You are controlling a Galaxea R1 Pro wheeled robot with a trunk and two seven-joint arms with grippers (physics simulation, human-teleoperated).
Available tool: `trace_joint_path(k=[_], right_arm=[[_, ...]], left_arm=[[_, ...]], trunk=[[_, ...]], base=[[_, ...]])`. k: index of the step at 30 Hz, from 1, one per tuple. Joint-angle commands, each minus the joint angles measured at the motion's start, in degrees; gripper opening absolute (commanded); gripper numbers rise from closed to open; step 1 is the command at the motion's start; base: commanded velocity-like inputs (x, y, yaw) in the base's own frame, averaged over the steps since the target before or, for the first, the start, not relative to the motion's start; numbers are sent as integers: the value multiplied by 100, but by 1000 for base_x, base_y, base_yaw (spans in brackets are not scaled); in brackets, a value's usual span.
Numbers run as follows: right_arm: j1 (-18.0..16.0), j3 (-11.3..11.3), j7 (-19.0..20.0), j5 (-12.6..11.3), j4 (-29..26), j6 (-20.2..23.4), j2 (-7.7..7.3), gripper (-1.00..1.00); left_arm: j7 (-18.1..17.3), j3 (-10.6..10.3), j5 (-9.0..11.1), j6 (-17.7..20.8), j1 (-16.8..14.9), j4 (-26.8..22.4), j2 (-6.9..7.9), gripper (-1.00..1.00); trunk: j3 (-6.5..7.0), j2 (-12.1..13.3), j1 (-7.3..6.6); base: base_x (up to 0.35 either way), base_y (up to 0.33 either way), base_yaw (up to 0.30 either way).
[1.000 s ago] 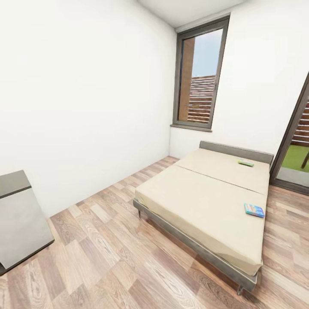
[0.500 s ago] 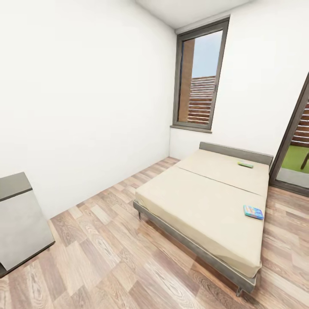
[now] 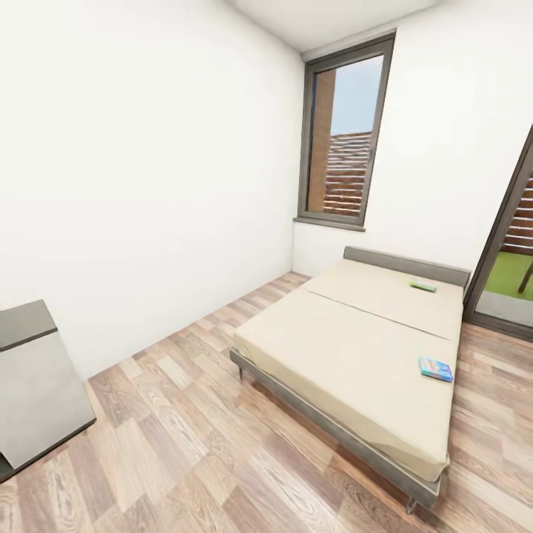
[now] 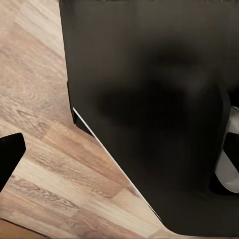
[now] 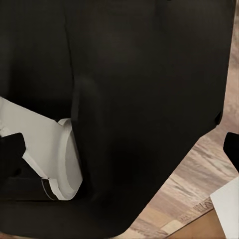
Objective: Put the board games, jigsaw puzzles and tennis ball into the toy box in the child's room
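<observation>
Left gripper: one dark fingertip (image 4: 10,154) shows at the frame edge over the wood-plank floor (image 4: 45,149); its spread cannot be told. Right gripper: dark fingertips (image 5: 11,149) stand at opposite edges of its wrist view, so the jaws appear wide apart, holding nothing. Both wrist views look down past the robot's black base body (image 4: 149,99), which suggests the arms are stowed low.

Outward, the head view takes in the low beige bed with a grey frame (image 3: 348,355). The blue, brightly printed flat board game box (image 3: 435,369) lies near the bed's right edge, toward the foot end. The thin green flat board game box (image 3: 423,285) lies near the headboard, toward the right corner. A grey cabinet (image 3: 33,385) stands at the left wall.

Change noted: over the last second the whole head view has shifted slightly, the bed and cabinet sliding a little in frame together. This is camera motion; the games have not moved on the mattress.

Assessment: the robot is staying almost in place; no toy is collected yet, and the nearer blue box is the likely first pick.
</observation>
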Motion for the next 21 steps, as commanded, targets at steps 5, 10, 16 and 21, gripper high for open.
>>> trace_joint_path(k=[5, 10, 16, 21], right_arm=[[-9, -6, 3, -51, -9, -12, -1, 100], [-18, -6, 3, -54, -9, -12, -4, 100], [-29, -6, -2, -56, -9, -12, -9, 100], [-42, -10, -31, -62, -9, -6, -14, 100]], left_arm=[[10, -5, -8, -3, -4, -11, 3, 100], [10, -5, -8, -3, -13, -14, 7, 100], [13, -5, -8, -2, -26, -17, 29, 100], [18, 0, -8, 8, -35, -128, 85, 100]], trunk=[[87, 199, -110], [176, 400, -220], [284, 640, -352], [374, 841, -461]], base=[[0, 0, 0], [0, 0, 0], [0, 0, 0], [0, 0, 0]])
